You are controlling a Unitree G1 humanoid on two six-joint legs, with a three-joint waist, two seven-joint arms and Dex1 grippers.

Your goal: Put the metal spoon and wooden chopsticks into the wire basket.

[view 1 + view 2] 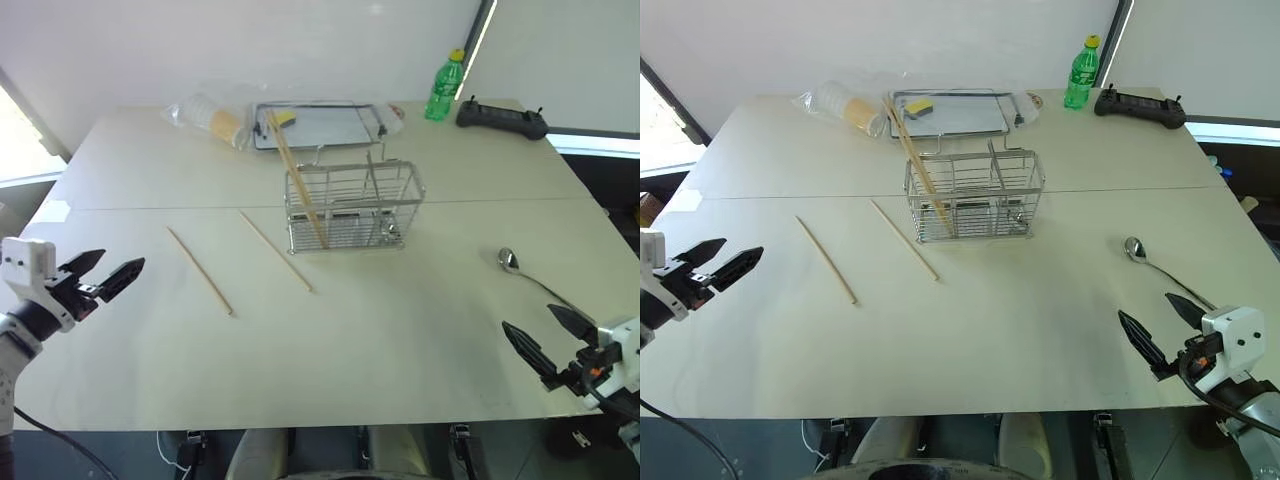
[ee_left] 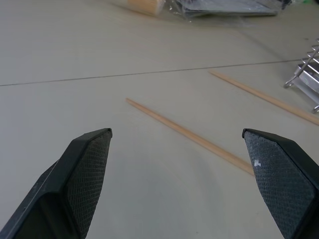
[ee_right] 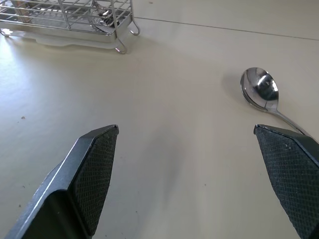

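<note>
desk (image 1: 400, 350): flat, pale and smooth; everything sits on it, so thin items lie flush with little gap underneath.
wire basket (image 1: 352, 205): upright mid-desk, just in front of the flat metal tray (image 1: 325, 125). Rigid wire grid, looks light, so it probably slides if bumped. Two chopsticks (image 1: 296, 180) already stand in its left compartment, leaning out over the top.
wooden chopsticks on desk: two loose sticks, one (image 1: 200, 270) further left and one (image 1: 275, 250) nearer the basket, both lying diagonally and apart from each other. Stiff, light, thin, likely to roll. Best taken near mid-length, pinched across the shaft; judged a job for the left claw.
metal spoon (image 1: 530, 277): lies right of the basket, well apart from it, bowl toward the basket and handle running toward the right claw. Hard, polished, probably slippery, low profile. The thin handle is the grip point; the round bowl would likely slip out.
left claw (image 1: 108, 274): wide open, empty, hovering over the left desk edge, facing the nearer loose stick.
right claw (image 1: 548, 335): wide open, empty, near the front right edge, spoon just ahead of it.
</note>
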